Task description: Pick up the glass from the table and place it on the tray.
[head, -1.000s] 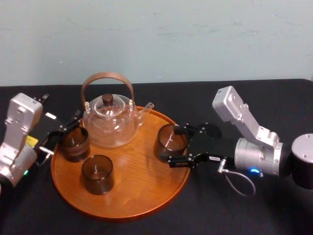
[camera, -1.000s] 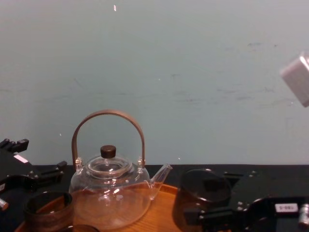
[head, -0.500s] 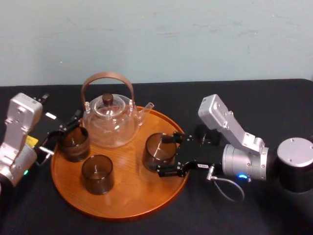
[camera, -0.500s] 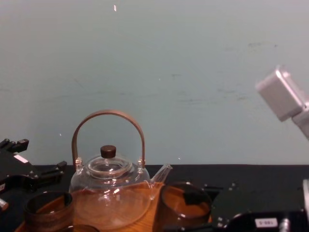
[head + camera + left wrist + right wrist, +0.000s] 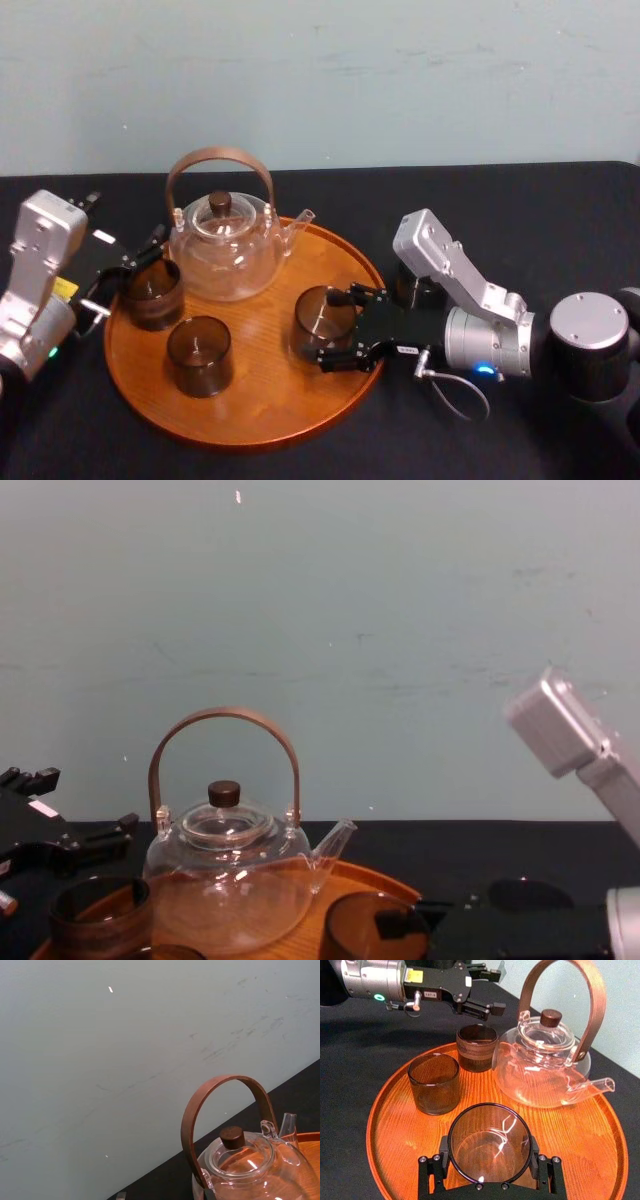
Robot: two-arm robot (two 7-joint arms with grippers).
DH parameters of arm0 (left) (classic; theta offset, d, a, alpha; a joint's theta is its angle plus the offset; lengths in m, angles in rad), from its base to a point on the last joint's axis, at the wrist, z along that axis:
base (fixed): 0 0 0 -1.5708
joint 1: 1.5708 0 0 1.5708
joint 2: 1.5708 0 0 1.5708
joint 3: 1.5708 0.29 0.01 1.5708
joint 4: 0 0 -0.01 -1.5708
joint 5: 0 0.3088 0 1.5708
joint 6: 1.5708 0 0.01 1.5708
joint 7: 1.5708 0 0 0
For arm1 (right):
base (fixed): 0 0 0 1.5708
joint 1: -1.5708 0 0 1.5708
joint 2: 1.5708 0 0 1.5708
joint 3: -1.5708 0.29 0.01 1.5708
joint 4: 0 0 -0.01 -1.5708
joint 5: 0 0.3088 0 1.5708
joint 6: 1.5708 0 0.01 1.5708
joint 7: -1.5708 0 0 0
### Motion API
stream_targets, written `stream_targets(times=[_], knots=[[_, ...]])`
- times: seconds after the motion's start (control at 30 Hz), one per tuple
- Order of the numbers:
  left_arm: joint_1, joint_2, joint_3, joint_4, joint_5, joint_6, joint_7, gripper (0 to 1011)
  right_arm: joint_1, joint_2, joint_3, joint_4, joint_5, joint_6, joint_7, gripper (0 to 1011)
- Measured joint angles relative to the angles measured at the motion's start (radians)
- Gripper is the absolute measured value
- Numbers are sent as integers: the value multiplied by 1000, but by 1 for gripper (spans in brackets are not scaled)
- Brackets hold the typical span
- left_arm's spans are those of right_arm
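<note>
**Clerk:** Item one?

**Keeper:** Glass [image 5: 322, 318], brown-tinted, empty. It stood upright over the right half of the tray [image 5: 270, 400], inside the rim. The right hand [image 5: 328, 331] pinched it at its sides. Whether its base touched the wood could not be told.

**Clerk:** Risks entered against it?

**Keeper:** Three, all as judgement.
- If it hung above the wood when let go, it would drop and might tip or crack.
- Fingers opening unevenly could drag it sideways.
- A careless pull-back could knock it toward the teapot [image 5: 222, 250], whose spout reached out on that side.

**Clerk:** Other hand?

**Keeper:** Left hand [image 5: 125, 275], fingers spread, idle at the tray's left edge, just beside the back cup [image 5: 152, 293]. A stray move there would likely topple that cup.

**Clerk:** Containers and contents?

**Keeper:**
- Tray: wooden, round, on the black table [image 5: 520, 200]. It held the teapot, the back cup, the front cup [image 5: 198, 355] and the glass, each apart from the others.
- Teapot: clear, lid on, nothing seen inside.
- Both cups: brown, empty.
</note>
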Motion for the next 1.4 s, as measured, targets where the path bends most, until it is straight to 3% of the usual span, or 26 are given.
stream_targets(times=[1.4], knots=[[0, 0, 0, 0, 0, 0, 0, 1001, -1, -17, -12, 49, -35, 10, -6, 904]])
